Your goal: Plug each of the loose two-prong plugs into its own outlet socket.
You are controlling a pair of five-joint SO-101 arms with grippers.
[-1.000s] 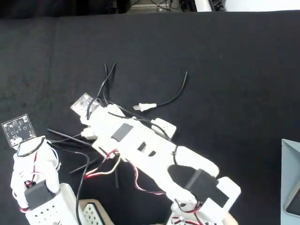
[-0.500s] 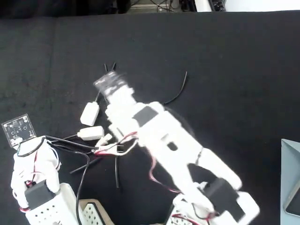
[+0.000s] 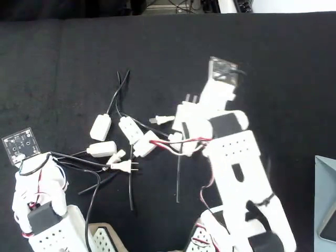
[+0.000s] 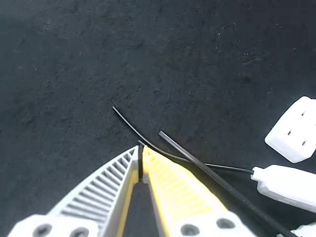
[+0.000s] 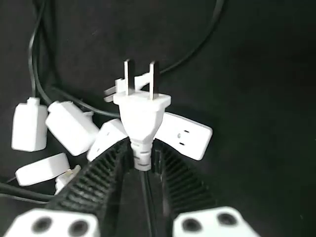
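Observation:
My right gripper [image 5: 142, 157] is shut on the base of a white two-prong plug [image 5: 142, 111], held prongs outward above the black table. From above, this plug [image 3: 185, 110] sits right of the cable pile, with the right gripper [image 3: 182, 125] just in front of it. Several white outlet sockets [image 3: 130, 129] and loose plugs [image 3: 125, 166] lie tangled in black wires at centre left. One socket [image 5: 187, 136] lies just in front of the held plug. My left gripper [image 4: 141, 148] rests shut at the near left, its tips touching a thin black wire [image 4: 128, 126].
Another loose plug [image 3: 163, 119] lies between the sockets and the right arm. A socket [image 4: 296, 129] and a plug body [image 4: 286, 182] lie near the left gripper. A grey-blue object [image 3: 325, 199] stands at the table's right edge. The black cloth [image 3: 273, 63] is bare at the back right.
The right arm has swung from over the socket pile to the right, carrying the white plug with it and uncovering the sockets. The left arm has kept still.

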